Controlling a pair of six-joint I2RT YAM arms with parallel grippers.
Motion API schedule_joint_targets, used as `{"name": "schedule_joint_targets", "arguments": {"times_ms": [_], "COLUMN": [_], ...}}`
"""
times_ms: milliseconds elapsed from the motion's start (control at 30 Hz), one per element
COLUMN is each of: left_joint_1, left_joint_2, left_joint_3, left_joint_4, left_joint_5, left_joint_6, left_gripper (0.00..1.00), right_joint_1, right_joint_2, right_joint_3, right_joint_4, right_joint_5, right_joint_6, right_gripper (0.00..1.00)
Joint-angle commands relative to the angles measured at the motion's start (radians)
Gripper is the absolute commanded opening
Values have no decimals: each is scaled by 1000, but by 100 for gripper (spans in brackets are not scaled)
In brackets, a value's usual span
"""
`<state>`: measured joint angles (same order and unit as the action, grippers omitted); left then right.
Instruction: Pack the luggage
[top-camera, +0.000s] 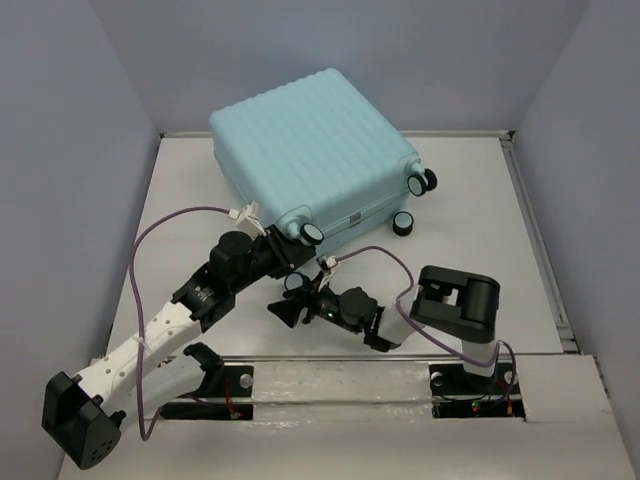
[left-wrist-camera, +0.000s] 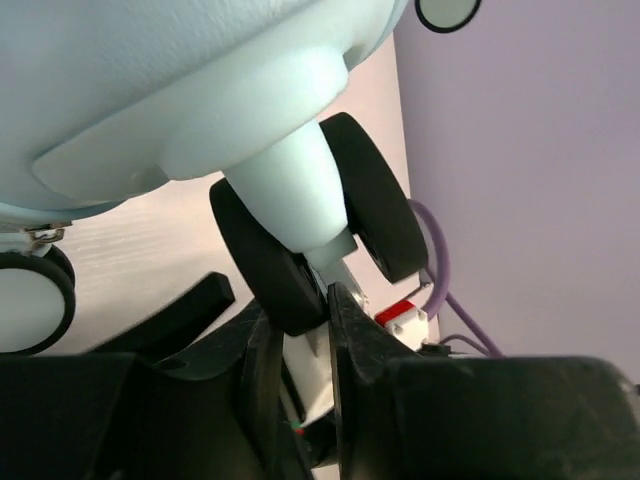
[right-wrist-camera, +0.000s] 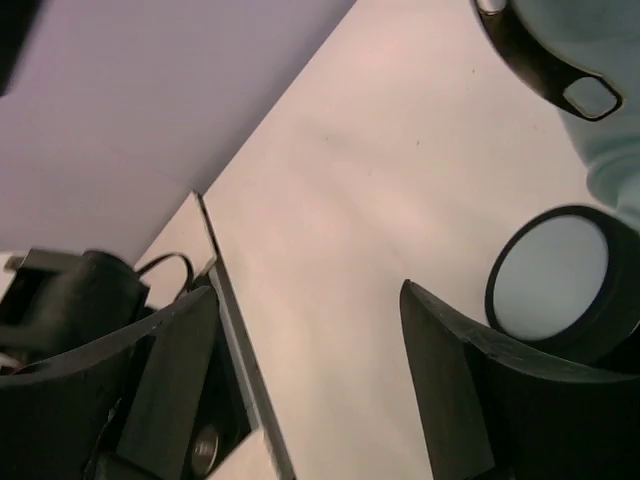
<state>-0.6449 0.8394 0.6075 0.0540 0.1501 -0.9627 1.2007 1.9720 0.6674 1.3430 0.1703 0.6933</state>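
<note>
left wrist view alone shows the left gripper (left-wrist-camera: 305, 318) pinched on a luggage (top-camera: 310, 150) caster (left-wrist-camera: 372, 200); right gripper (right-wrist-camera: 308, 300) gapes empty.

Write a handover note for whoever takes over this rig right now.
Left gripper: appears shut on the edge of a caster wheel at the luggage's near corner.
Right gripper: open, empty, beside a second caster.
Luggage: closed, lying flat at the far middle of the table.
Done: nothing visibly packed; no loose items in view.
Left: likely to reposition or open the case.
</note>
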Motion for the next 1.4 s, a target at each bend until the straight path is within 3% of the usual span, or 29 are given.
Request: {"name": "schedule_joint_targets", "arguments": {"times_ms": [0, 33, 100, 133, 267, 367, 567, 767, 967, 1133, 1267, 1300, 1367], "left_joint_1": [-7, -4, -6, -4, -4, -2, 1, -1, -1, -2, -7, -13, -28], "left_joint_2": [-128, -134, -141, -148, -167, -169, -172, -301, -445, -390, -309, -268, -202], "left_joint_3": [26, 12, 0, -12, -35, -54, -66, -106, -276, -362, -358, -353, -329], "left_joint_4": [409, 400, 385, 380, 362, 360, 334, 63, -49, 15, 81, 119, 153], "left_joint_5": [-35, -50, -66, -82, -112, -115, -93, -193, -253, -221, -228, -228, -241], "left_joint_6": [30, 39, 51, 55, 90, 97, 125, 185, 142, 122, 150, 156, 177], "left_gripper": [42, 49, 54, 58, 63, 64, 64, 62, 57, 51, 51, 51, 51], "right_joint_1": [19, 19, 19, 19, 19, -16, -153, -162, -171, -171, -171, -171, -171], "right_joint_2": [-243, -345, -462, -522, -836, -944, -862, -627, -530, -417, -391, -384, -363], "right_joint_3": [-169, -192, -244, -249, -201, -126, 69, 351, 471, 586, 621, 635, 662], "right_joint_4": [-52, -190, -336, -501, -895, -1080, -1139, -1320, -1450, -1611, -1645, -1659, -1699], "right_joint_5": [-29, 1, 52, 76, 231, 313, 173, 110, 110, 210, 258, 277, 307], "right_joint_6": [-80, -104, -116, -129, -155, -181, -305, -455, -512, -548, -580, -590, -618], "right_gripper": [84, 85, 88, 88, 93, 99, 100, 100, 100, 90, 67, 40, 16]}}
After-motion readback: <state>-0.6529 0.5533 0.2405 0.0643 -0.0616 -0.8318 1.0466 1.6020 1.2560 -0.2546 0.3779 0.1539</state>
